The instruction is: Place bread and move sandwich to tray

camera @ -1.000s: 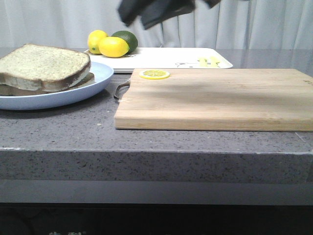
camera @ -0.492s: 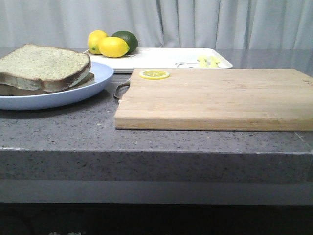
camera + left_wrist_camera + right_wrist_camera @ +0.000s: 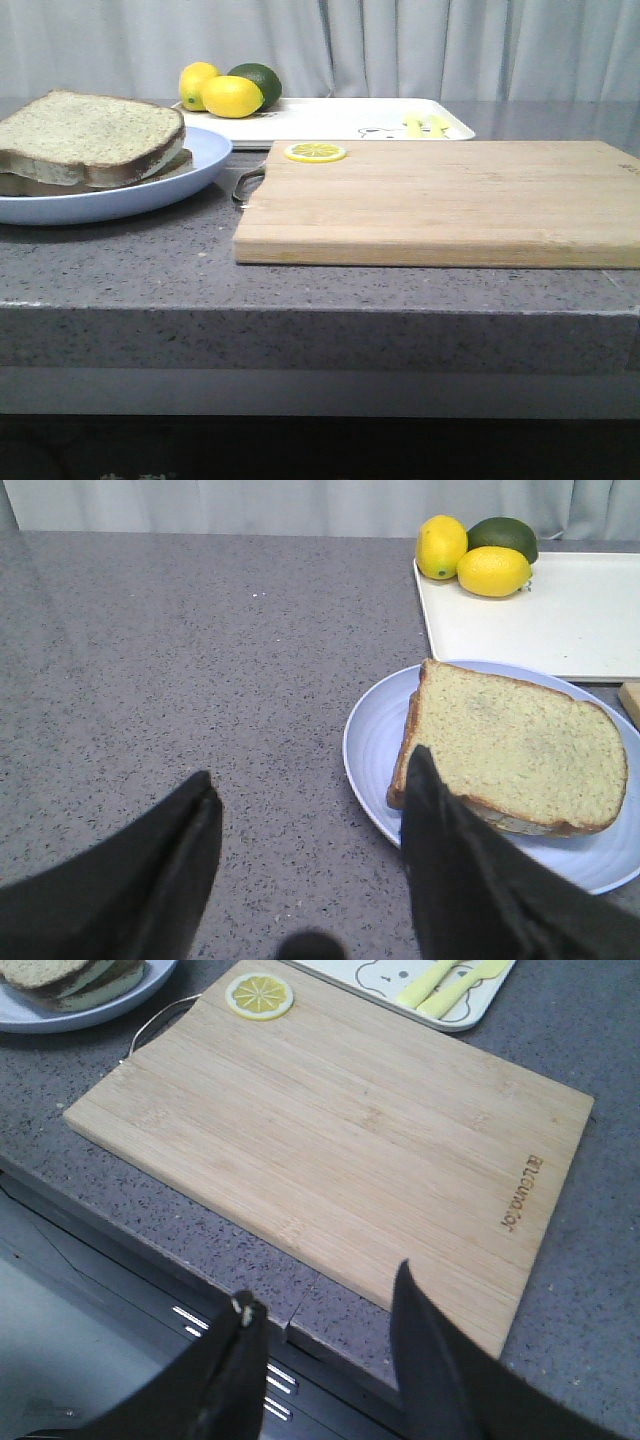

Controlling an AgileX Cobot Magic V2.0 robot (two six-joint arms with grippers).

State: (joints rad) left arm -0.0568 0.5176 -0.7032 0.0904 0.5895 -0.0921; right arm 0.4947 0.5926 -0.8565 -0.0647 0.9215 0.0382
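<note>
The pale bamboo cutting board fills the middle of the grey speckled counter, bare but for a yellow lemon-slice disc at its far left corner, seemingly left free as the assembly spot; burnt-in lettering along its right edge is too small to read. Beyond it the flat white tray with a cartoon print waits for the sandwich, two lemons and a lime parked at its far left end. On the left, the thick speckled bread slice tops another slice on the pale blue round plate, with the left gripper wide apart and empty just beside it, likely lining up a grasp; the right gripper, likewise spread and empty, hangs off the board's near edge.
</note>
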